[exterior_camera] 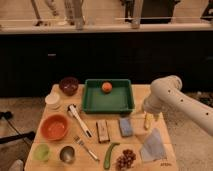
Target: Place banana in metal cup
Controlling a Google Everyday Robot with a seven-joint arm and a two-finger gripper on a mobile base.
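Camera view: tool [149, 113] held wide just above banana [148, 122] at worktop [162, 128] right; metal cup [67, 153] front-left, well apart.

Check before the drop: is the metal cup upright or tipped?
Upright: the metal cup shows its round mouth facing up. The gripper hovers over the banana, well off to the right.

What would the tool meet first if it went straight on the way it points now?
Most likely the banana. The tool hangs at the right side of the table, pointing down just above the fruit, with nothing visible between them. Depth is unclear, so it could touch the tabletop just behind it.
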